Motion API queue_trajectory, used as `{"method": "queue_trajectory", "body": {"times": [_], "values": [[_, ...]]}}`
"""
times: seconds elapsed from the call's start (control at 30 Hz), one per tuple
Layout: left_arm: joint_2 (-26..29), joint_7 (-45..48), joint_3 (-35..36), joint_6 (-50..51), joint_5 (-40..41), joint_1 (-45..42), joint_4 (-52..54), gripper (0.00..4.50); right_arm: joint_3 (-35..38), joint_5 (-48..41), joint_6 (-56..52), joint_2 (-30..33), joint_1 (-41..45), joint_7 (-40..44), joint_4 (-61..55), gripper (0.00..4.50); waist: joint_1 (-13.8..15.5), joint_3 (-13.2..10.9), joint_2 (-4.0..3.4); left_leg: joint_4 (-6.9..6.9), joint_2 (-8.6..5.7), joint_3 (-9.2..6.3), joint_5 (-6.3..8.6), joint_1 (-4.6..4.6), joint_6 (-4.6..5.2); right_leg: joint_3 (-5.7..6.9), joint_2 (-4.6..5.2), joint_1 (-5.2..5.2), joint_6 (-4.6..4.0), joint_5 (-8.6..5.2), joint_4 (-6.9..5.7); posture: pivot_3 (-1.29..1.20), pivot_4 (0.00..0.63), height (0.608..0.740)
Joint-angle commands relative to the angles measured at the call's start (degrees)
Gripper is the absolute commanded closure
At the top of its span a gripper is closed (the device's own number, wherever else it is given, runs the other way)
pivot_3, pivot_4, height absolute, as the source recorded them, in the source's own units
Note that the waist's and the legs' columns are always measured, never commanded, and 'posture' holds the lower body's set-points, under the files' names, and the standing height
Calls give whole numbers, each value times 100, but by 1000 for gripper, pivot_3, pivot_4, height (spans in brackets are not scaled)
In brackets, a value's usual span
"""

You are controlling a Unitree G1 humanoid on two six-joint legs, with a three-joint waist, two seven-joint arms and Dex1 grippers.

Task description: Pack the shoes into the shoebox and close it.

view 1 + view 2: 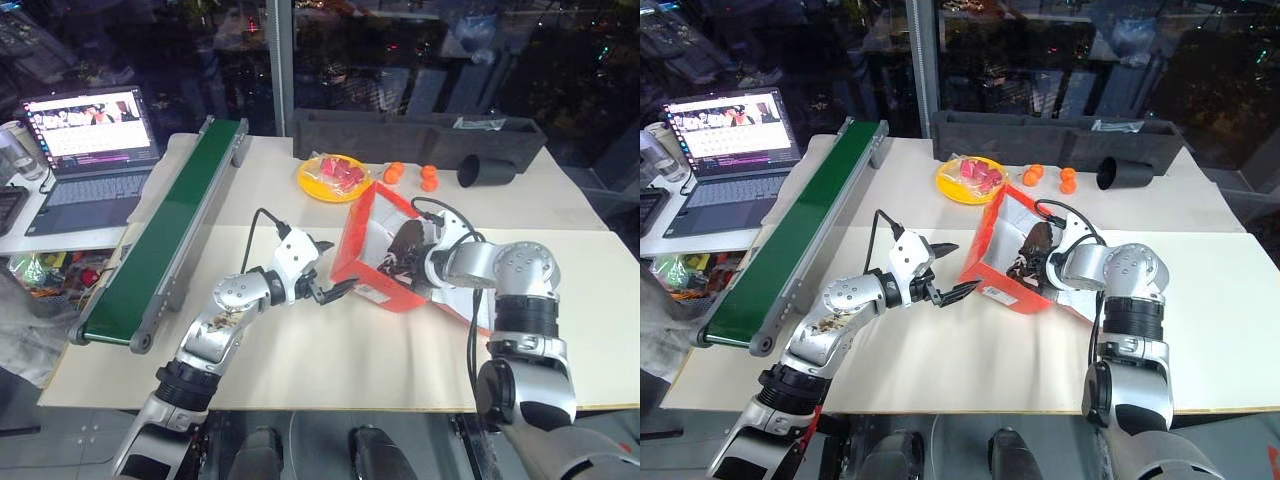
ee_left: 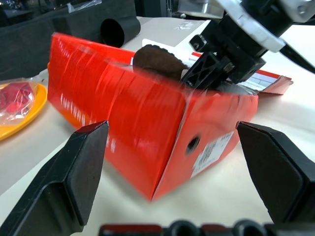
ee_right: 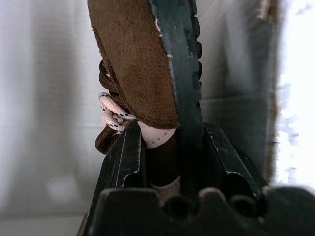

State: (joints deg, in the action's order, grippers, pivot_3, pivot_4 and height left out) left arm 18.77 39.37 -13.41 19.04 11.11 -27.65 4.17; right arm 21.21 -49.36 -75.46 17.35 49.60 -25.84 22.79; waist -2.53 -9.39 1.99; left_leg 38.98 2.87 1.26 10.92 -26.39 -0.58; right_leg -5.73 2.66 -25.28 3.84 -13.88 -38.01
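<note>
No legible text; shoebox (image 2: pixel 147 128) label unreadable

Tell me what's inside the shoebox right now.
Inside the shoebox: a brown shoe clamped by the right hand. The box wall hides the floor, so a second shoe can't be confirmed.

shoebox (image 1: pixel 375 262): red-orange cardboard, white inside, open, tipped up on the table, white label on near end.
shoe (image 3: pixel 147 64): dark brown suede, pale pink laces, inside box.
</note>
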Motion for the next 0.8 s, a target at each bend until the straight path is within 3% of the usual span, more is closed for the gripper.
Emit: {"method": "queue_trajectory", "body": {"times": [0.03, 0.17, 0.47, 0.57, 0.67, 0.73, 0.8], "values": [[-14, -59, 93, -44, -23, -1, 255, 0, 217, 267, 188, -85, 219, 127, 27, 1859, 2, 0, 0, 0, 0, 0, 0, 0, 0, 0, 0, 0, 0, 0, 0, 0, 150, 681], [-14, -71, 112, -32, -33, -25, 238, 0, 296, 470, 322, -240, 456, 232, -121, 472, 5, -1, -1, 0, 0, 0, 0, 0, 0, 1, 0, 0, 0, 0, 0, 0, 150, 681], [31, -22, 200, -45, -29, -150, 117, 0, -406, 1293, 666, -230, 758, 655, -1226, 472, 3, -5, -8, 0, 0, -1, 0, 0, 0, 2, 0, -1, 1, 0, -1, 0, 150, 681], [49, -11, 250, -59, -18, -193, 56, 0, -953, 1573, 838, -70, 719, 1168, -1673, 472, 3, -5, -8, 0, 0, -1, 0, 0, 0, 2, 0, -1, 1, 0, -1, 0, 150, 681], [72, -80, 358, -9, 1, -171, 24, 0, -1740, 1706, 1317, 242, 523, 2297, -2377, 472, 3, -6, -10, -1, 0, -1, 0, 0, 0, 2, 1, -2, 1, 0, 0, 0, 150, 681], [96, -176, 501, 64, 32, -110, 23, 0, -2357, 1603, 1816, 614, 235, 3550, -3258, 472, 0, -7, -11, -4, 0, -1, 0, 0, 0, 3, 1, -3, 2, -1, 2, 0, 150, 681], [53, -374, 786, 226, 156, -59, -4, 0, -2498, 1173, 2063, 855, -163, 4555, -4149, 472, -4, -7, -11, -7, 0, -2, 1, 0, 0, 4, 1, -4, 4, -3, 3, 0, 150, 681]]}}
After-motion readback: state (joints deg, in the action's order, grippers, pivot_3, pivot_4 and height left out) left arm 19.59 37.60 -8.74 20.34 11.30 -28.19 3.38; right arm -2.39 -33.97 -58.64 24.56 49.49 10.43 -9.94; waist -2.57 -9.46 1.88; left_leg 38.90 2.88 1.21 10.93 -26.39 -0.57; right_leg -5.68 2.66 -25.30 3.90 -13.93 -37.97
